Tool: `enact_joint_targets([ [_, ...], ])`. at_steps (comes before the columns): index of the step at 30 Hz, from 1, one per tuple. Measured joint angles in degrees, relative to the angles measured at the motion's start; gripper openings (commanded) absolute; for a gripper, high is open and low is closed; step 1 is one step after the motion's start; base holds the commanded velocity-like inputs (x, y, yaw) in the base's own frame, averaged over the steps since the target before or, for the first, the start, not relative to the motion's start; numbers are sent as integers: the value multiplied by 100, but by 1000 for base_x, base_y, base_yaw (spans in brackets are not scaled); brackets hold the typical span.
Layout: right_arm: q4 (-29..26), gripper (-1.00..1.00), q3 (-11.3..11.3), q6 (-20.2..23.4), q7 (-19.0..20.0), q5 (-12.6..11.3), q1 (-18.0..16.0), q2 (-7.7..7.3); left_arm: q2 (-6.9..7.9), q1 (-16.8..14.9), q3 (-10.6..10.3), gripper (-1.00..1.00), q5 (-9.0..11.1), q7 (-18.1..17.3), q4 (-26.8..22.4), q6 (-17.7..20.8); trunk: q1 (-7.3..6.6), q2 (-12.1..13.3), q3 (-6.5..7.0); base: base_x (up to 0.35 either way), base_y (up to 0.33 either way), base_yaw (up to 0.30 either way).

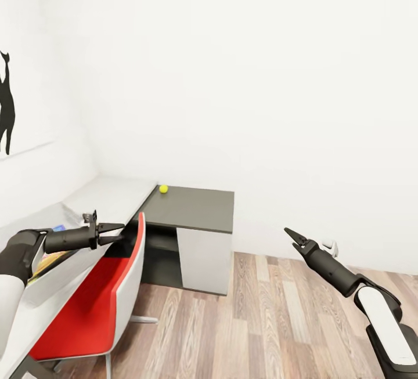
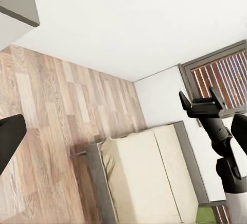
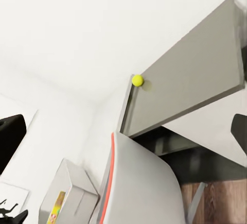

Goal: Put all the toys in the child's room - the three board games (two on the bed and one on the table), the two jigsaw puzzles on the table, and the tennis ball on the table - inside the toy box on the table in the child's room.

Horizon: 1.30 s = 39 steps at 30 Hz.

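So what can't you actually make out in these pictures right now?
- Toy box: the right wrist view shows its outer wall and only part of its inside; in the head view the left arm covers it.
- Game box: head view, a colourful sliver past the left arm; print unreadable.
- Bed: left wrist view, cut by the lower edge; no game boxes on the visible part.
- Tennis ball: small, on the dark cabinet top; surface detail unclear.

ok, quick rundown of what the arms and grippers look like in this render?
Both arms are matte black with white shell segments on the forearms. The left gripper has two slim, pointed black fingers and a small black bracket on top. The right gripper has the same tapered black fingers, on a ribbed black wrist. No cables or markings visible.
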Motion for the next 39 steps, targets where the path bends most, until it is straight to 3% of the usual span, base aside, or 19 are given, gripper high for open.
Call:
enact_joint_targets([
  [13,0,100,0,-11,-16,11,0,-4,4,1,18,100,-6,5,0,-124,-1,0,-33,21,-19,-258],
  [16,-6,100,4,-18,-28,22,0,12,1,2,14,100,-13,16,0,-305,-2,-1,-41,170,-159,-202],
  [29,-8,100,28,-24,-35,44,-2,25,1,4,32,100,-5,93,-2,-548,0,0,-65,76,-71,-52],
  [39,-46,100,28,-14,-1,37,-3,26,1,4,25,100,21,576,10,-534,0,0,-66,1,-1,-1],
])
